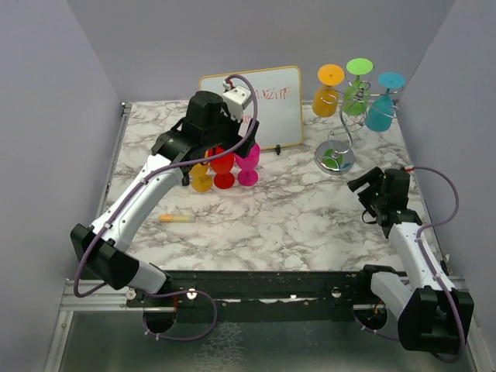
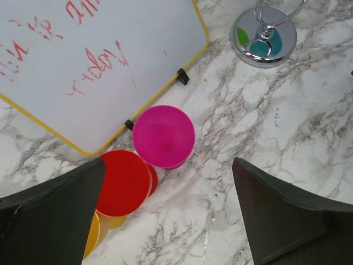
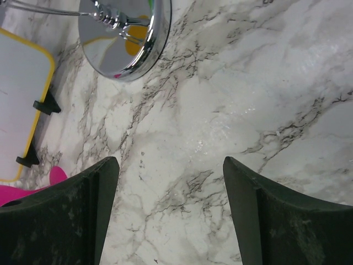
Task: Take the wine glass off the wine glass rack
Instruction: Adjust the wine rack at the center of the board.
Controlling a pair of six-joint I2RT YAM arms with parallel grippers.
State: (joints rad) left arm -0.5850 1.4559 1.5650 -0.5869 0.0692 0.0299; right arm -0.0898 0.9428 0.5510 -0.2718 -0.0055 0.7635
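Left gripper (image 2: 168,165) and right gripper (image 3: 170,165): jaws spread, I hold nothing.
Marble table (image 1: 310,225) bears the whiteboard (image 1: 267,101) beyond my left jaws, with the magenta glass (image 2: 164,136) beneath them. The wine glass rack (image 1: 335,161), ahead-left of my right jaws and well apart, carries the orange wine glass (image 1: 326,99), green wine glass (image 1: 356,97) and teal wine glass (image 1: 380,115).

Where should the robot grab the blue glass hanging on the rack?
Probably the bowl. The blue glass hangs upside down on the wine glass rack, with its flat foot on top over the wire and its bowl free below. The right gripper, open and nearest, could come in from the near right side, away from the green glass.
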